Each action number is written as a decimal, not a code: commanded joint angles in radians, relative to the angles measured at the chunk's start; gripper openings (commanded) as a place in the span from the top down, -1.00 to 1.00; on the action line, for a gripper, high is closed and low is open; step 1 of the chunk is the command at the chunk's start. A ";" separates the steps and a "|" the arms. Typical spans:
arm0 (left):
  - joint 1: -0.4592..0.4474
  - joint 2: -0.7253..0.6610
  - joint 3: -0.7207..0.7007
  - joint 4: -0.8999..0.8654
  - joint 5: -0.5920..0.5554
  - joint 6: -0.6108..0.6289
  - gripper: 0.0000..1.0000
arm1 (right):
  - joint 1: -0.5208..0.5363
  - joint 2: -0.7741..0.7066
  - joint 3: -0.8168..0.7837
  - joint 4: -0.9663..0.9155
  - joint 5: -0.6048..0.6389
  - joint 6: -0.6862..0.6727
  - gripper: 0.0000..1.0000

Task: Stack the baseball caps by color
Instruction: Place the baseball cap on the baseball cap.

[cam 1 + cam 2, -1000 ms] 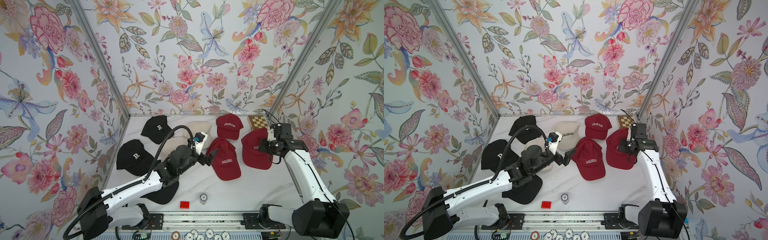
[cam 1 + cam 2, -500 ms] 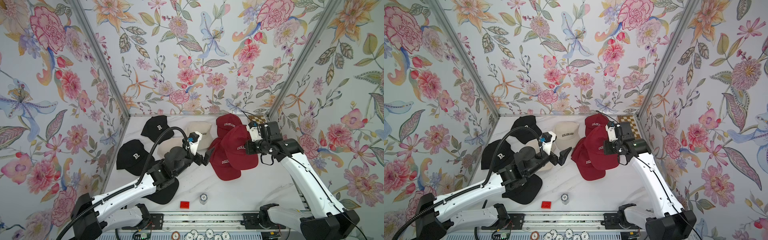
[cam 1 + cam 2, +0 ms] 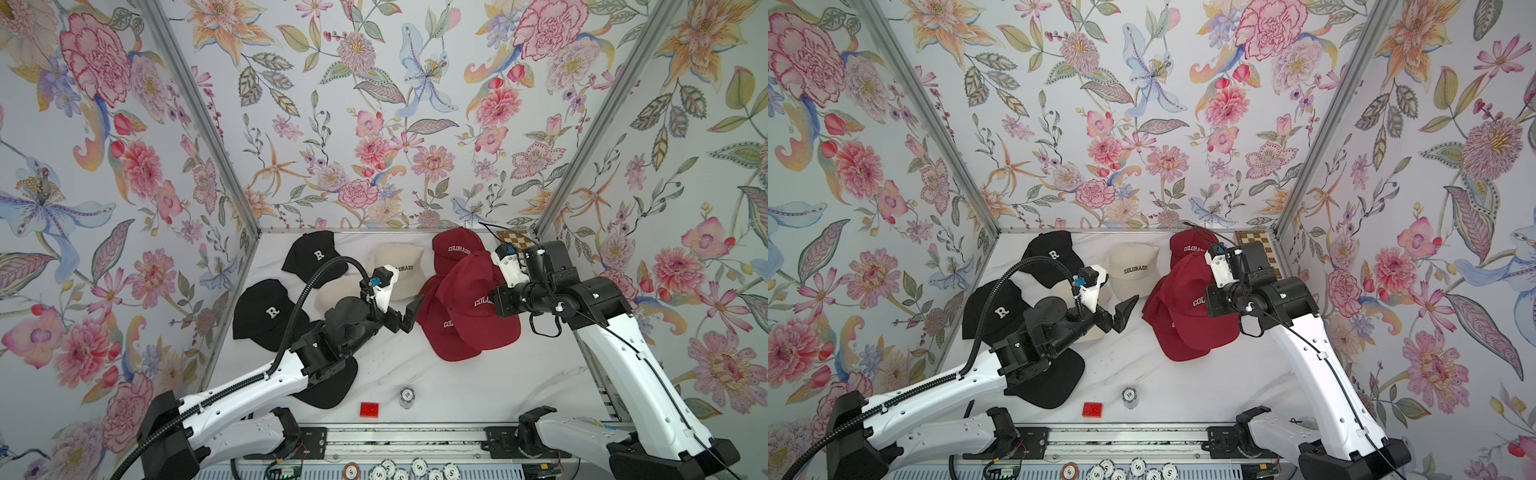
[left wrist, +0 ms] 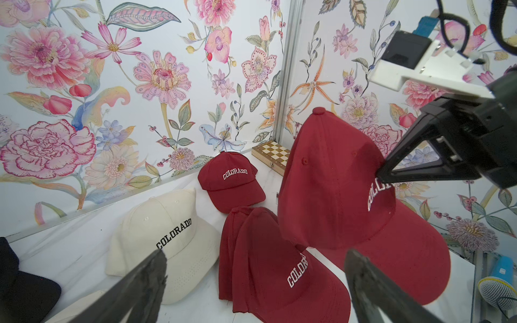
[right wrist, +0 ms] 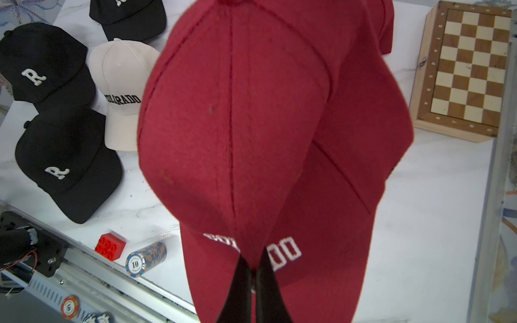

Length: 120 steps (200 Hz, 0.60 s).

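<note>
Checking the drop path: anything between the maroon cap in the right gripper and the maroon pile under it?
Nothing visible. The held maroon cap hangs over the maroon pile, right gripper shut on it. The open left gripper sits at the pile's edge, not over it.

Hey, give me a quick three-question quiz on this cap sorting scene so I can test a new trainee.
1. True or false: the right fingers are clamped on a maroon cap, holding it off the table.
2. What lies in the far right corner of the table? A) chessboard B) teapot C) shoe
3. Fill in: the left fingers are ___ and hold nothing.

Key: 1 true; 2 A; 3 open.
</note>
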 commanded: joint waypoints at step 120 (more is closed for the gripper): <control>-0.009 0.021 -0.010 0.014 0.010 0.003 -0.99 | 0.023 0.027 -0.130 -0.054 -0.086 0.090 1.00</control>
